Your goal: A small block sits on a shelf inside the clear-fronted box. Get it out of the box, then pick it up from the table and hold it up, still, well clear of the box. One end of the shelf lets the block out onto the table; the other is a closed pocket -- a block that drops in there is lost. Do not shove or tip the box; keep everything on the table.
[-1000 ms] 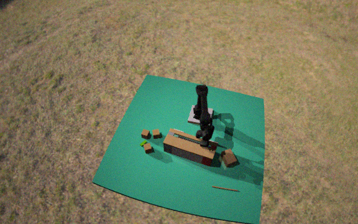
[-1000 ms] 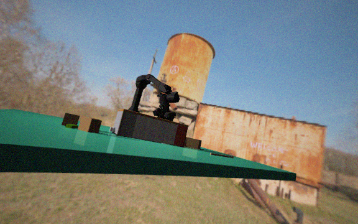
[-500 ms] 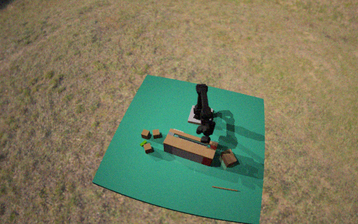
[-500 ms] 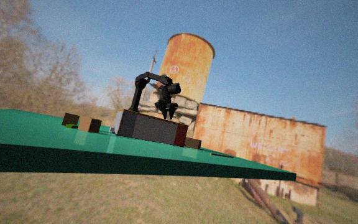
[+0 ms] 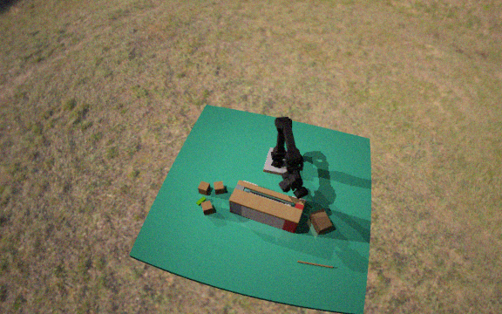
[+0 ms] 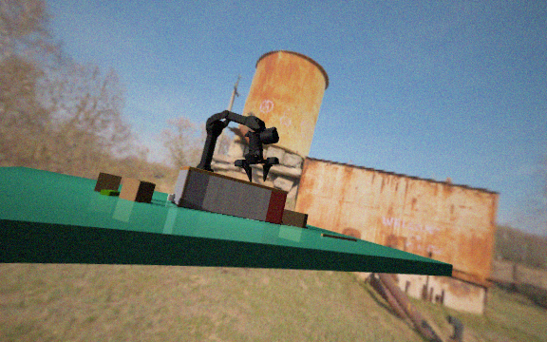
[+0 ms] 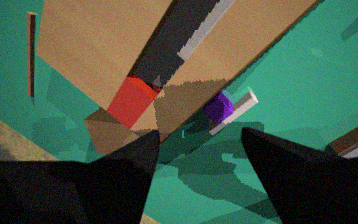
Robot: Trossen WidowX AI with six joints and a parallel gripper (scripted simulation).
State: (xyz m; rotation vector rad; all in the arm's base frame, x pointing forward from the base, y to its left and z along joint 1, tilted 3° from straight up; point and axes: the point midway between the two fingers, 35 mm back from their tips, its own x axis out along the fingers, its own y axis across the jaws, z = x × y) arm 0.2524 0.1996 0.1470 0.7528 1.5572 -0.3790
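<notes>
The gripper (image 7: 197,165) hangs above the red-marked end of the long box (image 5: 265,205), fingers partly spread and holding nothing. The purple block (image 7: 218,107) lies on the green table (image 7: 300,75) just beside that end of the box, touching a small white bar (image 7: 240,109).

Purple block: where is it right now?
In the wrist view the purple block lies on the green table, outside the box, just off its red-ended corner and touching a small white bar, ahead of the open end effector.
</notes>
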